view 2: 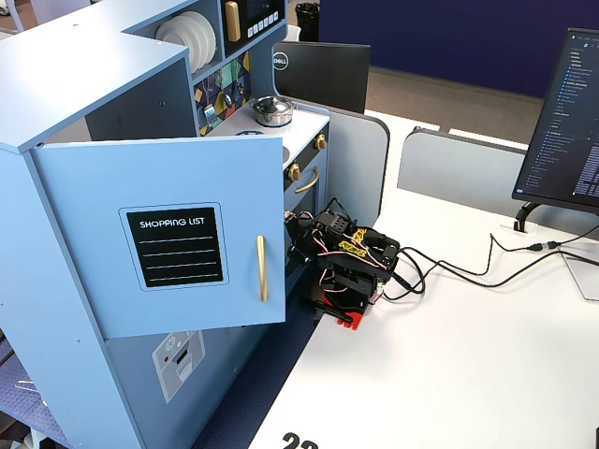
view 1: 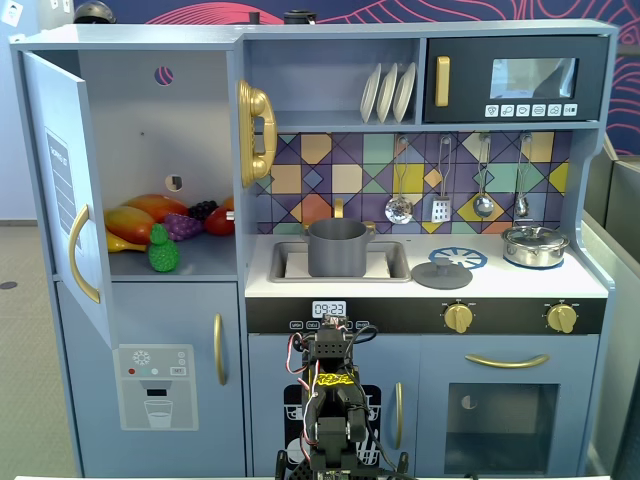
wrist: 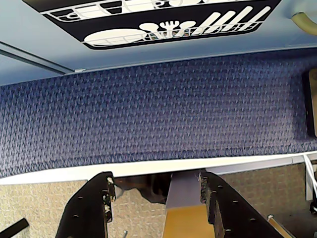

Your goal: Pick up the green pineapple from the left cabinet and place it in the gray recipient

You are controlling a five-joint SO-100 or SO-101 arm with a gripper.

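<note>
The green pineapple (view 1: 163,250) stands at the front of the shelf in the left cabinet (view 1: 160,150), whose door (view 1: 60,180) hangs open; the door also shows in a fixed view (view 2: 168,234). The gray recipient (view 1: 337,247) sits in the sink at the counter's left. My arm (view 1: 330,400) is folded low in front of the kitchen, far below both, and also shows in a fixed view (view 2: 346,262). In the wrist view my gripper (wrist: 156,181) is open and empty, pointing down past the white table edge at blue carpet.
A mango (view 1: 130,222), purple grapes (view 1: 182,226) and a red fruit (view 1: 220,220) lie behind the pineapple. A flat gray lid (view 1: 441,273) and a silver lidded pot (view 1: 535,245) sit on the counter. A monitor (view 2: 562,122) and cables (view 2: 468,267) are on the white table.
</note>
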